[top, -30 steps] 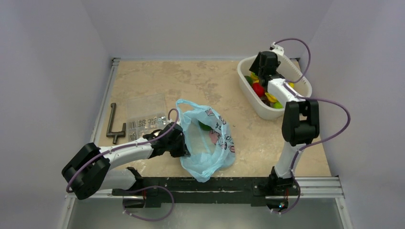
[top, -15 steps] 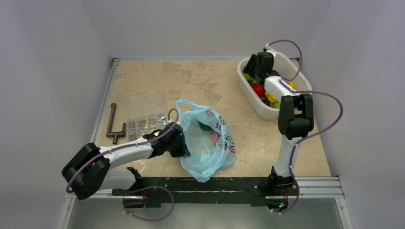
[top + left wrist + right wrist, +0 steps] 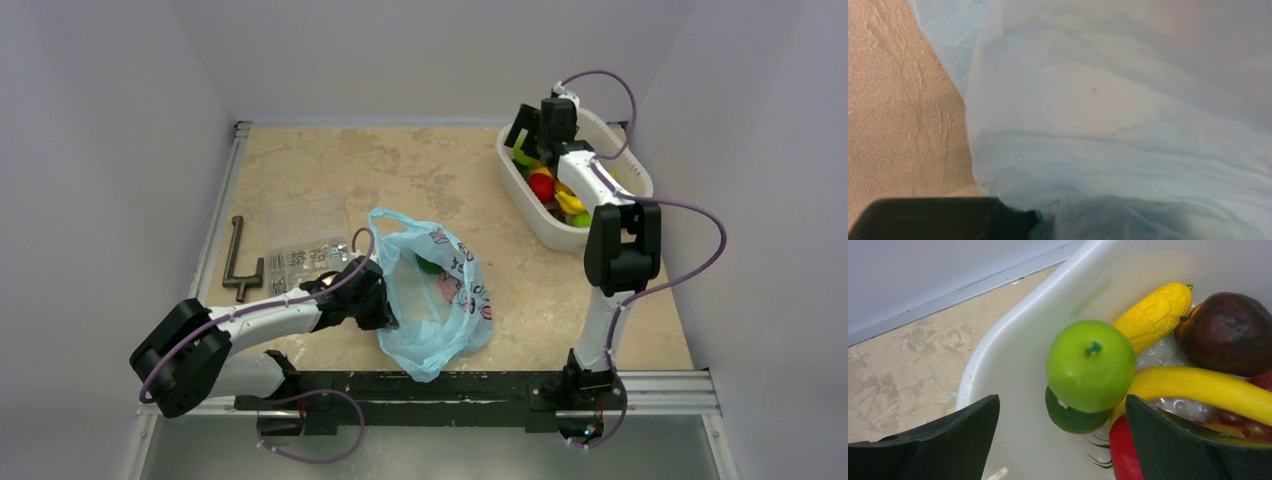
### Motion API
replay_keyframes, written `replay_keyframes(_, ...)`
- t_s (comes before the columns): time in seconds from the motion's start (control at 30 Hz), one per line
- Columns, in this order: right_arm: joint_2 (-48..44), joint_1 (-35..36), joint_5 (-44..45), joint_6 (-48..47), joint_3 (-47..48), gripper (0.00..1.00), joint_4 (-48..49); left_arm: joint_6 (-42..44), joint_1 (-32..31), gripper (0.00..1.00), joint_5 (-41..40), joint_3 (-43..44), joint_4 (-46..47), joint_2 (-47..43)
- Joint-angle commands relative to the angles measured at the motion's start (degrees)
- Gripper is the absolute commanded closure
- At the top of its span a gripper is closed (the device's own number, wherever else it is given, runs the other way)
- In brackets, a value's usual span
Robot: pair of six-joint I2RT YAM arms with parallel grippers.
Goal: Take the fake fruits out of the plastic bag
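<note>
The light-blue plastic bag (image 3: 435, 300) lies crumpled at the table's front middle, and a green fruit (image 3: 428, 265) shows in its mouth. My left gripper (image 3: 378, 300) is shut on the bag's left edge. In the left wrist view the bag (image 3: 1128, 125) fills most of the frame, bunched against one black finger (image 3: 948, 220). My right gripper (image 3: 537, 135) is open and empty over the far end of the white basket (image 3: 540, 228). Below it (image 3: 1062, 407) lie a green apple (image 3: 1090, 365), a dark green fruit (image 3: 1073, 419), yellow pieces (image 3: 1153, 315) and a dark red fruit (image 3: 1230, 332).
A clear flat box of metal parts (image 3: 305, 240) and a black T-shaped tool (image 3: 238, 262) lie at the left. The basket stands at the back right against the wall. The basket's white wall (image 3: 1018, 375) sits under the right gripper's left finger.
My right gripper has shifted a little to the far left over the basket and turned. The left arm and the bag have not moved.
</note>
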Motion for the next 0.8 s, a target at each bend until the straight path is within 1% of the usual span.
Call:
replay_keyframes(0.0,-7.9,0.3,3.5,-1.0,2.2,0.01,-4.0,0.5,0.2,1.00,0.9,1.5,1.0,-0.6)
replay_keyframes(0.13,-13.9,0.4,5.6,-0.3,-1.8,0.01,-5.3,0.5,0.1,1.00,1.0,1.6,1.4,-0.4)
replay_keyframes(0.33,-25.0,1.9,-3.5,2.6,-15.6,0.02,0.0,0.5,0.2,1.00,1.2,1.4,2.0,-0.1)
replay_keyframes(0.4,-28.3,3.4,-6.2,2.7,-19.3,0.03,1.1,0.5,0.2,1.00,1.2,1.2,2.3,-0.2)
replay_keyframes(0.53,-35.7,9.7,-6.9,1.7,-26.2,0.05,1.4,0.3,0.1,1.00,1.3,0.9,2.7,-0.2)
replay_keyframes(0.63,-42.5,13.5,-8.0,2.0,-32.2,0.12,1.7,0.1,0.2,1.00,1.2,0.9,2.8,-0.4)
replay_keyframes(0.77,-50.6,15.1,-14.4,3.3,-45.5,0.24,6.9,0.0,0.2,1.00,1.1,0.8,3.2,-0.2)
